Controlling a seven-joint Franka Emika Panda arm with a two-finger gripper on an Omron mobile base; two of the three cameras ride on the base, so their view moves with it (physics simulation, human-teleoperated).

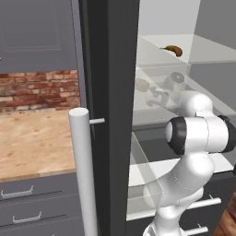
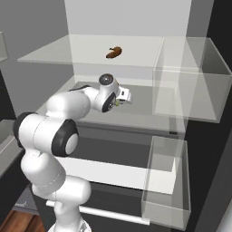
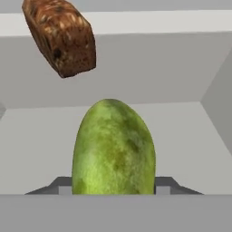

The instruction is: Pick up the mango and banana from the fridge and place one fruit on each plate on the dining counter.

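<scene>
One mango [image 3: 113, 149], fridge [image 1: 110, 92] middle shelf, sitting between the gripper [image 3: 113, 190] fingertips; contact apparently made, though pad edges are hidden. Risk: rounded skin squirting free on lift, or knocking the brown lump [image 3: 61, 36] beyond.

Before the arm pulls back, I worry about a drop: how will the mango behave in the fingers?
The mango looks smooth and rounded, so it may slip or twist between the fingers flanking it. It seems stiff, probably not crushable. Set down, its oval shape would likely roll.
</scene>
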